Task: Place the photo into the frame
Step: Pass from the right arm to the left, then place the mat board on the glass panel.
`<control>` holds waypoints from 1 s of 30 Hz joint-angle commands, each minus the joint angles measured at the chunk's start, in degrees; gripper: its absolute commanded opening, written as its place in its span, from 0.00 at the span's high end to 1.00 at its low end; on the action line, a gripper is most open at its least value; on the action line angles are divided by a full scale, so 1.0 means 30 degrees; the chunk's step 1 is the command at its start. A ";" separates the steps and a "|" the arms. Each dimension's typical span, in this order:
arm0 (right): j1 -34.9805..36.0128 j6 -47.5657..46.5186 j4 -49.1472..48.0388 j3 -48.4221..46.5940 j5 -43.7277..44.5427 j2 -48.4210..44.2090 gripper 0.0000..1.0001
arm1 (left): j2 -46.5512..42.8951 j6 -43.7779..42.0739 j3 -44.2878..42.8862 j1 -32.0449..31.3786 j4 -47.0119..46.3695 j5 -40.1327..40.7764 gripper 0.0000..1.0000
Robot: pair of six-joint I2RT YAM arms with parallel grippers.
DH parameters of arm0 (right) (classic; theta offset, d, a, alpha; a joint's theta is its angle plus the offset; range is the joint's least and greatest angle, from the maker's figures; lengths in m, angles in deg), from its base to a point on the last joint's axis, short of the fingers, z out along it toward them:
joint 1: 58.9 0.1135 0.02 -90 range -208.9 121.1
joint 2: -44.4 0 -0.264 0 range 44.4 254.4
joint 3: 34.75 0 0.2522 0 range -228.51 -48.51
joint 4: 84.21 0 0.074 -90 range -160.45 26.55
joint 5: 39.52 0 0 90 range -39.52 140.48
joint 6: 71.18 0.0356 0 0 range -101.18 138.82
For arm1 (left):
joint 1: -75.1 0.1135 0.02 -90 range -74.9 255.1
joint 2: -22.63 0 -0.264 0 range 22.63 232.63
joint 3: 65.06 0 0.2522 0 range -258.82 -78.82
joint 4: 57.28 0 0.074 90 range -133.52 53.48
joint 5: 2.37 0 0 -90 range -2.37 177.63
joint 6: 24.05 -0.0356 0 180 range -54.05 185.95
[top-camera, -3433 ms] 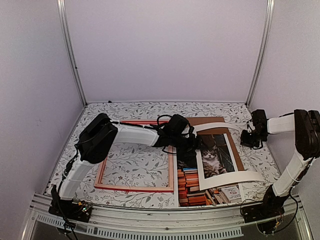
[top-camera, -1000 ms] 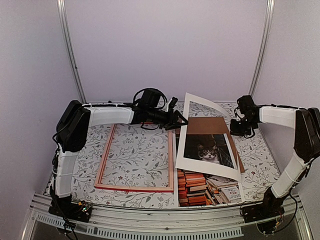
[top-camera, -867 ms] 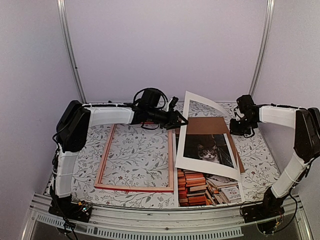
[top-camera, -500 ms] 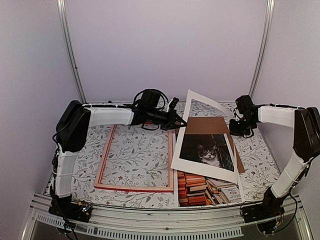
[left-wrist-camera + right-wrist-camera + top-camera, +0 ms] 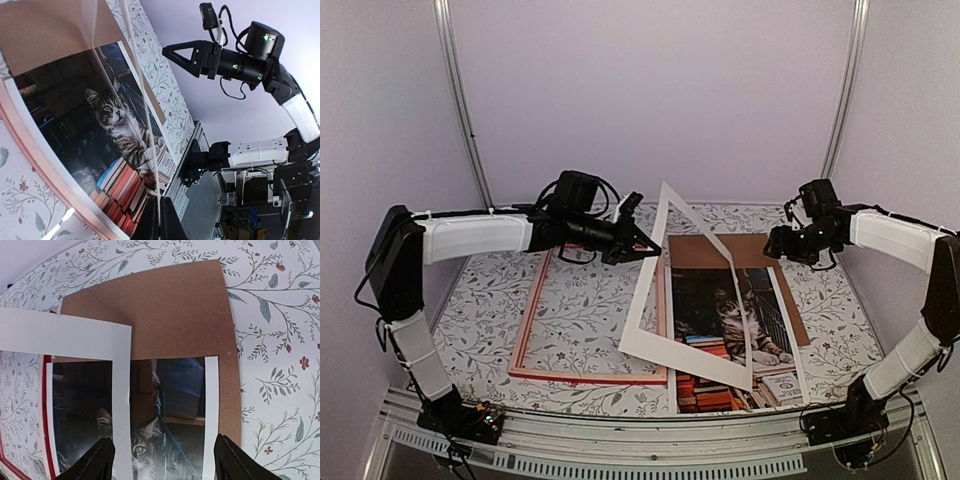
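Over frame point(image 5: 588, 378), left tool point(image 5: 642, 250) outstretched, clamping mat point(image 5: 642, 292)

No legible text, label, brand or number; print on book covers point(image 5: 782, 385) at photo's point(image 5: 705, 305) 5 o'clock corner too small.

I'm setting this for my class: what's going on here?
The left gripper is shut on the white mat board, holding it tilted above the photo. The photo lies on the brown backing board beside the frame, not yet in it. The right gripper hovers open above the backing board.
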 commanded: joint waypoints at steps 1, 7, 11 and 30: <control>0.0124 0.0179 -0.0334 0.0520 -0.1638 -0.1822 0.28 | -0.2832 -0.1525 0.1797 0.1545 0.2738 0.0679 1.00; 0.0129 0.0167 -0.0674 0.1088 -0.1703 -0.2062 0.28 | -0.5795 -0.4116 0.3367 0.4273 0.6831 0.1681 1.00; 0.0156 0.0181 -0.1159 0.1232 -0.1941 -0.1406 0.28 | -0.6286 -0.6248 0.3226 0.6075 1.0008 0.3272 1.00; 0.0205 -0.0375 -0.2948 0.1197 -0.2297 0.1335 0.30 | -0.3220 -1.0633 0.1250 0.8149 1.5360 0.8713 1.00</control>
